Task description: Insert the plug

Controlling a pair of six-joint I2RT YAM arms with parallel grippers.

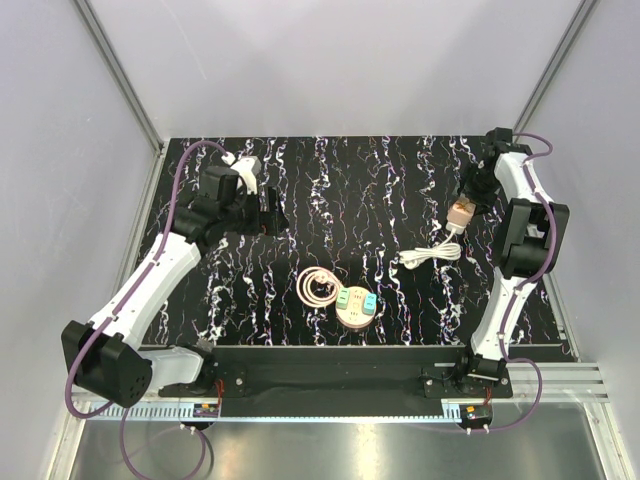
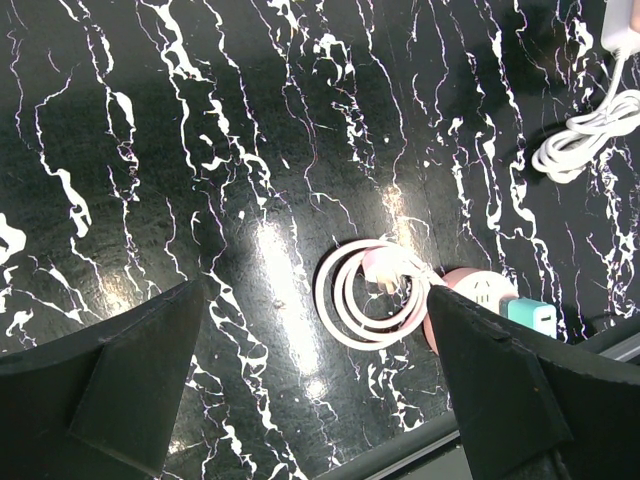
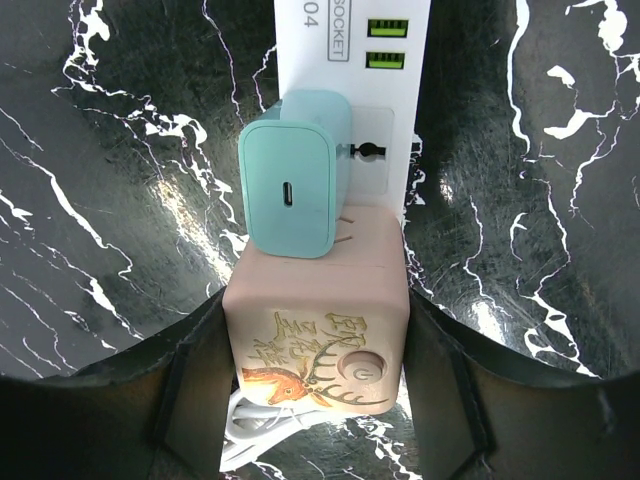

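Black white-veined marble tabletop (image 1: 340,180) between pale grey walls (image 1: 340,60), aluminium corner posts (image 1: 121,80), glossy light reflections.

Left hand (image 1: 264,218) wide open; right hand (image 3: 315,345) clamped.

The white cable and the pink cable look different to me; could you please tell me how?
The white cable is bunched into long flat loops; the pink cable is wound into a neat round coil. The white cable lies by the right arm, the pink cable beside the round socket. Both rest on the table.
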